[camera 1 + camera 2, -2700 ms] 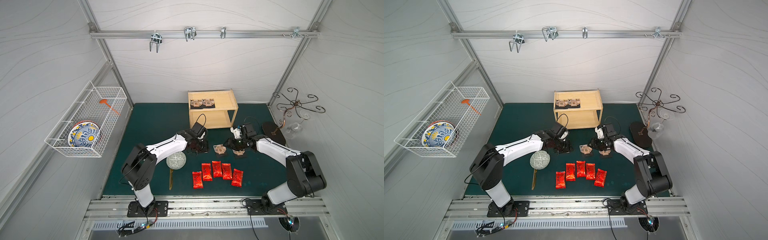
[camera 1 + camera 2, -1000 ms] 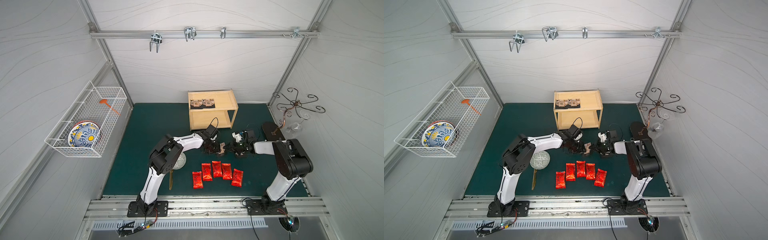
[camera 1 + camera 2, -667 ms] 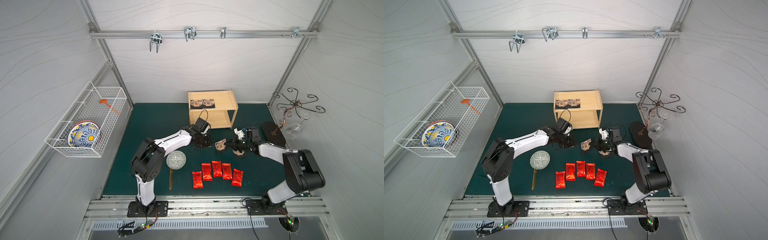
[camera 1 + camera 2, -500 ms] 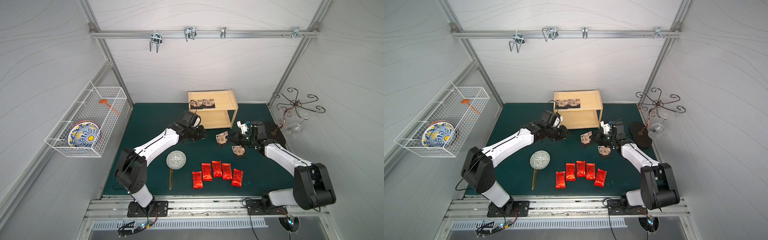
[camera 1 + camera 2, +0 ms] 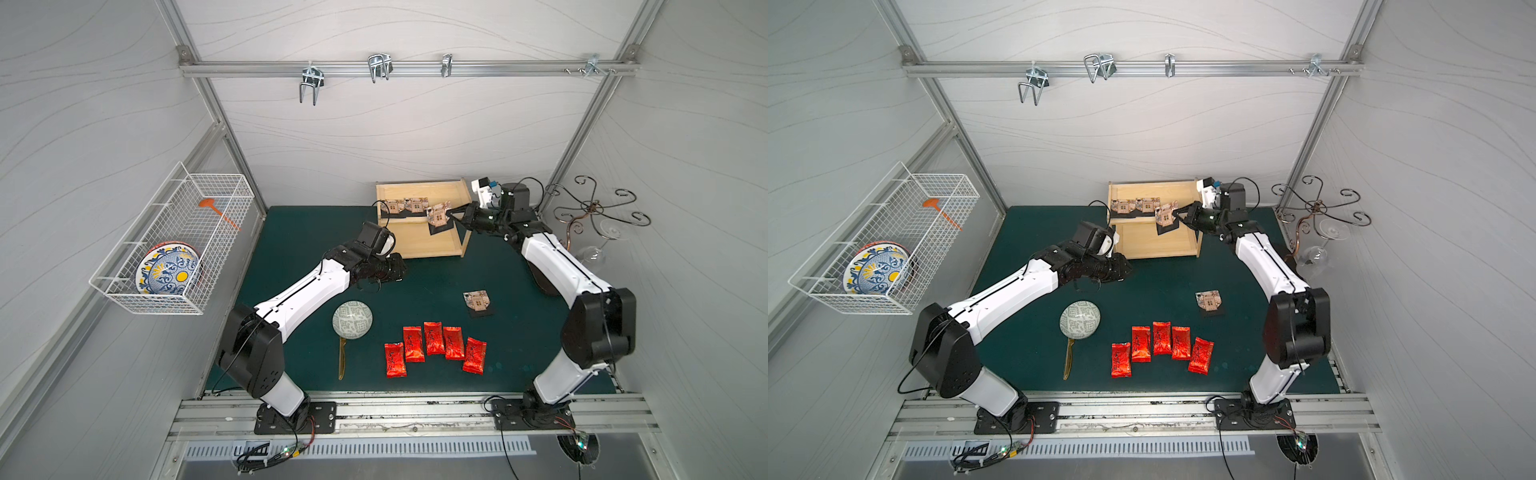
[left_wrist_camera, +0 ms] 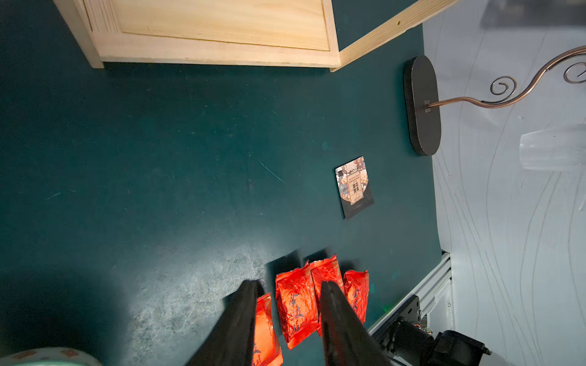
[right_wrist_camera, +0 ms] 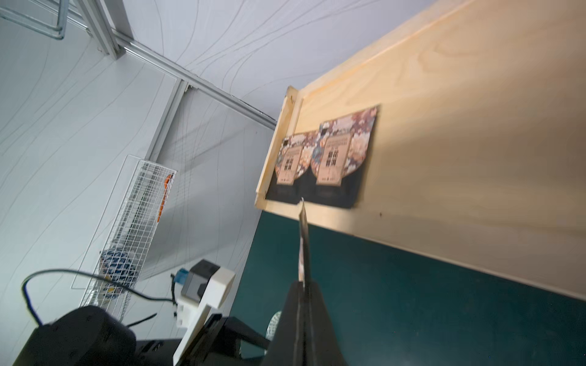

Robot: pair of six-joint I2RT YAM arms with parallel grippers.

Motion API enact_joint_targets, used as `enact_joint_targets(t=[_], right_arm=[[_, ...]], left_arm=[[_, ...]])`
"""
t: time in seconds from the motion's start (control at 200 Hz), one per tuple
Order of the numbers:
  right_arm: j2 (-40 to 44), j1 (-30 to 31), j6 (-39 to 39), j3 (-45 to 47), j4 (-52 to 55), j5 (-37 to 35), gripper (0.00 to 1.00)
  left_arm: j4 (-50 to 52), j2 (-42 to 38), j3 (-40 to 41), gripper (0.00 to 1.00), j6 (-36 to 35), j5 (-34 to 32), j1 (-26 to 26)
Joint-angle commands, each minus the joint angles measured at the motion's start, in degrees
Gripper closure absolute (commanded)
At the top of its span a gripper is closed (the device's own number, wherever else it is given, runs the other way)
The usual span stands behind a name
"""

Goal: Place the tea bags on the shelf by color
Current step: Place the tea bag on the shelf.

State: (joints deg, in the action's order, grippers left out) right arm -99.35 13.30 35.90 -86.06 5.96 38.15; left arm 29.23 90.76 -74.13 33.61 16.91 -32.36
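Clock directions are read in the top views, with 12 at the back wall.

- Right gripper [image 5: 452,216] [image 5: 1178,216]: jaws closed on the held tea packet [image 5: 438,214] [image 5: 1166,215], a beige-brown one with a black part. In the right wrist view the fingertips [image 7: 312,294] pinch it and it shows edge-on [image 7: 302,240].
- The held tea packet hangs at the front rim of the shelf [image 5: 424,191] [image 5: 1154,189], at about 5 o'clock of the top tray. Whether it touches the wood cannot be told.
- Two shelved tea packets [image 5: 405,206] [image 5: 1136,206] [image 7: 320,158] lie flat, side by side and touching, at 8 o'clock of the top tray, just beside the held one.
- Shelf stands at 12 o'clock of the green mat [image 5: 299,232].
- Loose tea packet [image 5: 478,300] [image 5: 1209,300] [image 6: 353,185] lies flat on the mat at about 4 o'clock, well apart from the shelf.
- Five red foil sachets [image 5: 434,345] [image 5: 1160,345] [image 6: 296,304] sit in a loose row at 6 o'clock, near the front rail.
- Left gripper [image 5: 401,270] [image 5: 1127,270] [image 6: 288,284]: near mat centre, pointing toward 3 o'clock, jaws parted, nothing between them.
- Round patterned disc with a gold handle [image 5: 352,325] lies at 7 o'clock.
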Motion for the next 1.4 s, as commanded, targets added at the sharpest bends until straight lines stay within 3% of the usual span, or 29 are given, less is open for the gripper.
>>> enact_joint_targets(t=[0.0, 0.21, 0.475, 1.395], right_arm=[[-4.5, -0.9, -0.9, -7.0, 2.3, 1.2, 1.0], [-11.4, -1.1, -0.5, -16.1, 4.1, 1.4, 1.0], [-15.3, -1.0, -2.7, -20.5, 7.3, -0.1, 1.0], [-21.2, -0.9, -8.4, -31.4, 17.6, -6.2, 0.61]], left_arm=[[-0.9, 1.4, -1.1, 0.6, -1.5, -0.4, -0.1], [-1.5, 2.7, -0.9, 0.6, -1.5, 0.5, 0.4], [-1.7, 3.3, -0.7, 0.6, -1.5, 1.4, 1.4], [-2.7, 1.2, 1.1, 0.6, -1.2, 1.7, 2.3]])
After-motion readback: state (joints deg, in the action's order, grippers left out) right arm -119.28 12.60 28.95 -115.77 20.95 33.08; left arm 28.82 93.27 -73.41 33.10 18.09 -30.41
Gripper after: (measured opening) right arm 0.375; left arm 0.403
